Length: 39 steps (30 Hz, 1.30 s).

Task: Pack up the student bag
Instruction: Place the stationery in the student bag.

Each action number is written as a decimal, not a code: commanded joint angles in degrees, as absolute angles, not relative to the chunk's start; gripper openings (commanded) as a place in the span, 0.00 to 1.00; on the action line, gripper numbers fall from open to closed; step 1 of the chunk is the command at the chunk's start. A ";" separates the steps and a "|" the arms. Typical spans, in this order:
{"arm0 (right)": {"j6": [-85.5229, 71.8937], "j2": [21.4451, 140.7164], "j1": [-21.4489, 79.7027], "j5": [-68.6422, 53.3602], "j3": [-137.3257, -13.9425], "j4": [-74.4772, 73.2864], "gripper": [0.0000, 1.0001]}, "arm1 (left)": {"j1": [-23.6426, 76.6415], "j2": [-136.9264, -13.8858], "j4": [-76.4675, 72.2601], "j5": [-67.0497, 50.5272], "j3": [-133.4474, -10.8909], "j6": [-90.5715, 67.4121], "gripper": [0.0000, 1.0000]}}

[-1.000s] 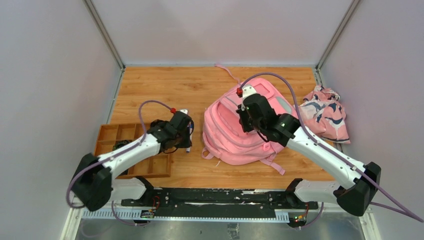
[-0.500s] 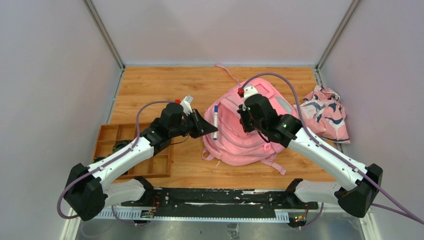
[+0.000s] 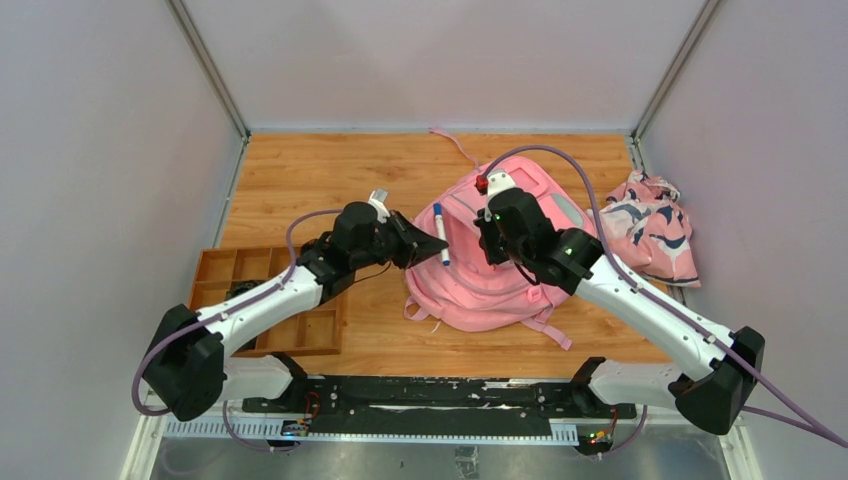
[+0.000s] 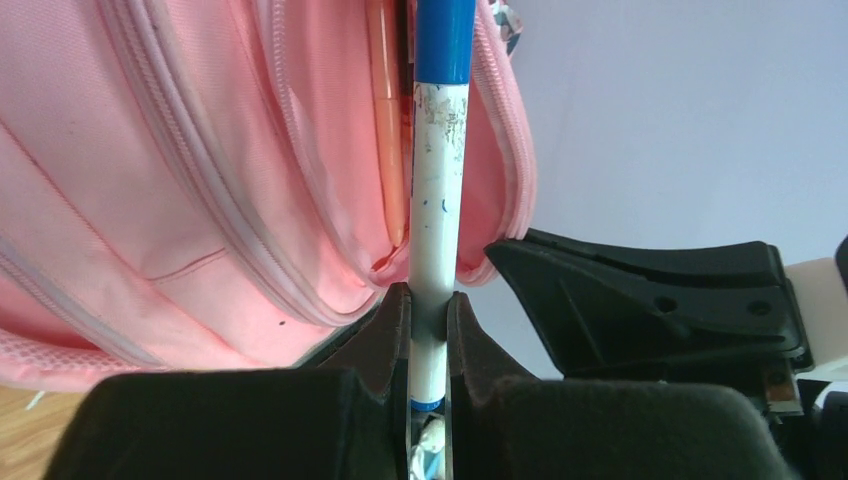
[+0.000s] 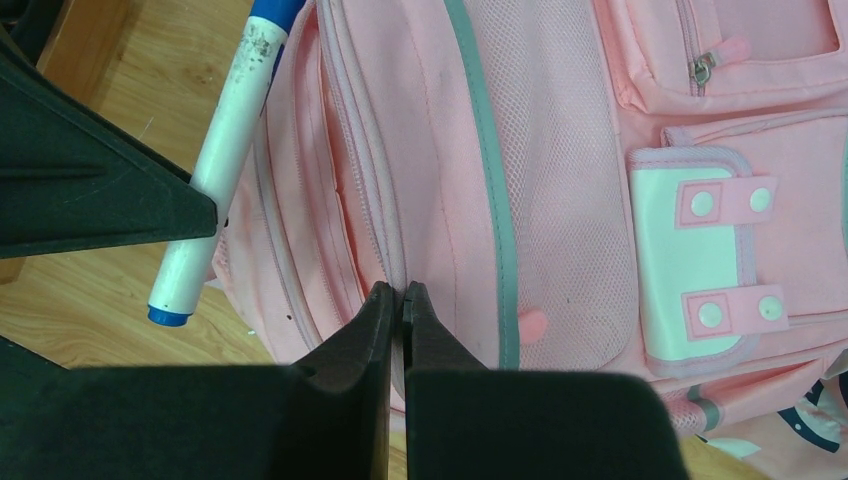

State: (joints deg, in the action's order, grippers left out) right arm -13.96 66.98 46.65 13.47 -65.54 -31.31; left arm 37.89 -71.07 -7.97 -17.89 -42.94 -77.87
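The pink student bag point(image 3: 500, 270) lies in the middle of the wooden table, its white-pink patch point(image 5: 690, 270) showing in the right wrist view. My left gripper point(image 3: 418, 243) is shut on a white marker with a blue cap point(image 3: 440, 234) and holds it at the bag's left edge, the cap end pointing to the back. My right gripper point(image 3: 490, 232) is shut on the bag's fabric edge point(image 5: 400, 285) by the zipper and holds it up. The marker point(image 5: 225, 150) shows to the left of the right fingers.
A brown wooden compartment tray point(image 3: 275, 300) sits at the near left under my left arm. A pink cloth with a navy-white pattern point(image 3: 650, 225) lies bunched at the right wall. A pink strap point(image 3: 452, 142) trails toward the back.
My left gripper has lifted the marker from beside the tray and carried it right to the bag's opening. The right gripper has stayed on the bag's edge.
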 commanded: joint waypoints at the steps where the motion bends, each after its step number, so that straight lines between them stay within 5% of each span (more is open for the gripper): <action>1: -15.14 66.37 46.76 13.77 -66.85 -29.35 0.00 | 39.24 -71.11 -11.56 -13.31 -43.41 -81.73 0.00; 15: -15.39 66.46 46.76 13.15 -67.59 -29.53 0.00 | 42.53 -86.73 -13.62 -14.90 -52.35 -81.37 0.00; 19: -15.56 66.78 46.76 12.56 -68.04 -29.54 0.00 | 43.61 -89.29 -13.60 -14.42 -55.07 -79.59 0.41; 22: -15.61 66.89 46.80 12.31 -68.12 -29.61 0.00 | 43.98 -89.65 -13.60 -14.73 -55.40 -78.52 0.52; 31: -15.75 66.59 46.84 12.77 -67.22 -29.41 0.00 | 45.63 -80.82 -13.46 -11.54 -48.84 -73.24 0.43; 39: -15.53 66.05 46.82 12.30 -65.44 -29.26 0.00 | 44.15 -72.14 -7.77 -15.53 -45.41 -62.31 0.45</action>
State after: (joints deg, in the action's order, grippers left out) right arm -14.28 67.37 46.65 13.02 -65.71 -31.31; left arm 45.69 -75.94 -10.74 -12.47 -45.80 -70.72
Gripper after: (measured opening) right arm 0.031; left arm 0.439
